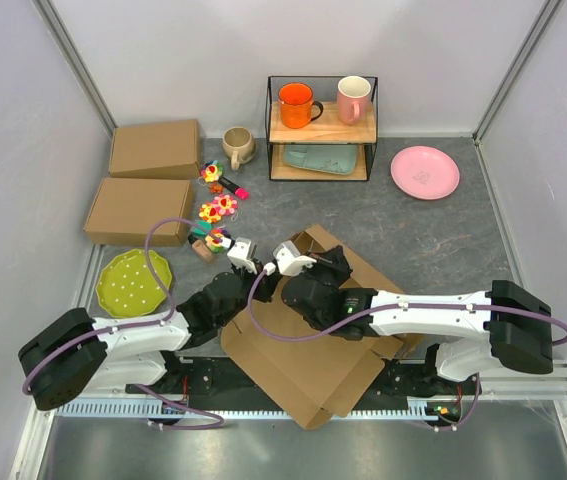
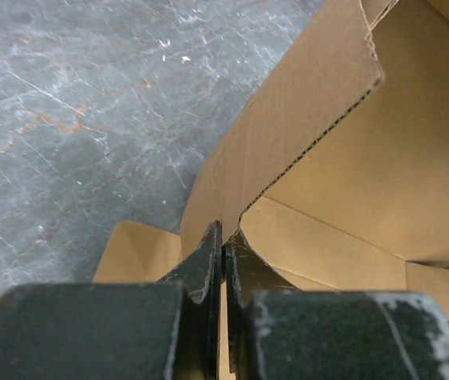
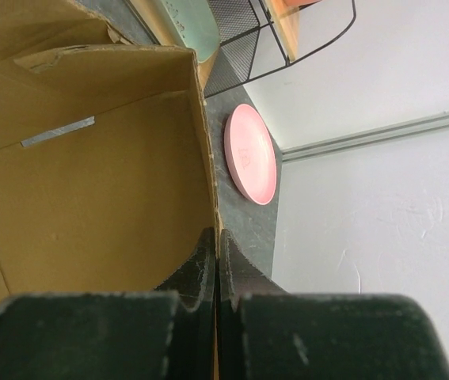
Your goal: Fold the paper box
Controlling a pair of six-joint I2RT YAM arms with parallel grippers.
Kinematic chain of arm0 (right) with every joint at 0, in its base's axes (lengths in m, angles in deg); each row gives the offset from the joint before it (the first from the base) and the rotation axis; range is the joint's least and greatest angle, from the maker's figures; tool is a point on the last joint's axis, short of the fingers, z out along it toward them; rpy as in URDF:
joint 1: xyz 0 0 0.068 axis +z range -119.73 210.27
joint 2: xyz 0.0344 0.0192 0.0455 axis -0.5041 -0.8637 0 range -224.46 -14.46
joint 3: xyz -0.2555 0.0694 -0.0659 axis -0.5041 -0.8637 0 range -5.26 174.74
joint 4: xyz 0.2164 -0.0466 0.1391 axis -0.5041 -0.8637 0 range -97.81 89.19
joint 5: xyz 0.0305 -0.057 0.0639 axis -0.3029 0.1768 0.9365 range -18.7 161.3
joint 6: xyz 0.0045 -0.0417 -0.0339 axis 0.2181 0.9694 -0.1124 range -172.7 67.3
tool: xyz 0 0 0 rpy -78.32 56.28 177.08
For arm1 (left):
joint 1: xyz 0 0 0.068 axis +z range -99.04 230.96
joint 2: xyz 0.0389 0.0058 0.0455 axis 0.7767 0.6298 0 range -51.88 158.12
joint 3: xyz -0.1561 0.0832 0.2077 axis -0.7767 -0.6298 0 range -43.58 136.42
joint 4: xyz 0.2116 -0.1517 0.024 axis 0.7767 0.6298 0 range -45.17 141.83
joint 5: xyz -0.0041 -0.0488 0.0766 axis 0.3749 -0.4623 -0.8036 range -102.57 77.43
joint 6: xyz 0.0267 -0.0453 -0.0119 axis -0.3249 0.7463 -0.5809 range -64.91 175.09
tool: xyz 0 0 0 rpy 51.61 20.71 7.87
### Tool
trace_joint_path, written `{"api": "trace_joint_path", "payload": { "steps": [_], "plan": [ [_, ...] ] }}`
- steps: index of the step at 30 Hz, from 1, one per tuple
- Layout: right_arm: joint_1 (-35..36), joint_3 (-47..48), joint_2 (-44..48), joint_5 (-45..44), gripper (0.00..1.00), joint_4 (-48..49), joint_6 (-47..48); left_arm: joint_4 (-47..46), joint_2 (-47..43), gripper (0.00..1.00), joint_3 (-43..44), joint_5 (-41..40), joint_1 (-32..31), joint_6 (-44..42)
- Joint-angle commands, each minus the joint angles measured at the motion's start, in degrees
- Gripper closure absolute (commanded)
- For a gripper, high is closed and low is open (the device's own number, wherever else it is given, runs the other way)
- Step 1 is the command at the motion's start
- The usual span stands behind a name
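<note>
Two raised walls meet at the far-left corner of the brown corrugated cardboard paper box [image 1: 303, 375], which lies diagonally on the near middle of the grey stone-patterned table [image 1: 423, 235], its body stretching near-right. The left gripper [image 2: 224, 234] and right gripper [image 3: 217, 234] each clamp one wall, jaws together on the cardboard.

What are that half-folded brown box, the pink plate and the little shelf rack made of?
The paper box: matte brown corrugated cardboard; its cut edge shows the fluted core. The pink plate: smooth, slightly glossy, probably ceramic or plastic; the look leaves that open. The rack: thin black wire frame, likely metal, with pale wood-looking shelves.
</note>
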Motion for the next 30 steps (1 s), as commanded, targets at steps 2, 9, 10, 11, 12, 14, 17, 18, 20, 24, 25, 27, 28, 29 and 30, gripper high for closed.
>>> {"api": "trace_joint_path", "payload": {
  "steps": [2,9,10,11,12,14,17,18,20,24,25,27,28,29,30],
  "plan": [
    [-0.1,-0.1,-0.2,-0.2,1.0,3.1,-3.8,0.4,2.2,0.98,0.3,6.8,-0.3,7.0],
    [0.0,-0.8,0.9,0.3,1.0,2.8,-3.4,0.8,2.6,0.84,-1.3,5.8,-0.3,4.8],
    [0.0,-1.0,1.1,0.4,1.0,2.8,-3.2,1.3,1.6,0.82,-1.9,5.3,-0.3,4.3],
    [0.0,-1.1,1.2,0.5,1.0,2.8,-3.1,3.0,0.5,0.78,-2.1,4.2,-0.3,3.8],
    [0.0,-1.2,1.6,0.6,1.0,2.8,-3.1,3.9,-1.6,0.77,-2.2,3.8,-0.3,3.0],
    [0.0,-1.5,1.9,0.6,1.0,2.7,-2.8,6.4,-4.2,0.74,-2.4,2.5,-0.3,2.0],
    [0.0,-2.1,2.3,0.8,1.0,2.8,-2.9,12.1,-9.5,0.73,-2.7,0.9,-0.3,1.3],
    [0.0,-2.1,2.3,0.8,1.0,2.8,-3.0,15.1,-11.1,0.72,-2.8,0.4,-0.3,1.4],
    [0.0,-2.6,2.3,0.9,1.0,2.8,-3.2,18.3,-15.8,0.72,-3.0,-1.2,-0.3,1.6],
    [0.1,-2.8,2.3,1.3,1.0,2.8,-3.7,25.9,-25.4,0.72,-3.8,-6.0,-0.3,5.0],
    [0.1,-2.8,2.3,1.4,1.0,2.8,-3.7,27.8,-29.7,0.72,-4.1,-7.3,-0.3,5.7],
    [0.1,-2.8,2.4,1.8,1.0,2.8,-3.6,28.0,-33.7,0.72,-5.5,-11.5,-0.3,6.9],
    [0.2,-2.8,2.3,2.0,1.0,2.8,-3.5,26.2,-35.1,0.69,-6.3,-15.4,-0.3,7.4],
    [0.3,-2.8,2.4,2.0,1.0,2.8,-3.3,24.6,-36.7,0.66,-6.9,-17.5,-0.3,8.2],
    [0.3,-3.0,2.4,2.1,1.0,2.9,-3.2,22.7,-36.8,0.64,-8.3,-19.6,-0.2,8.4]
  ]
}}
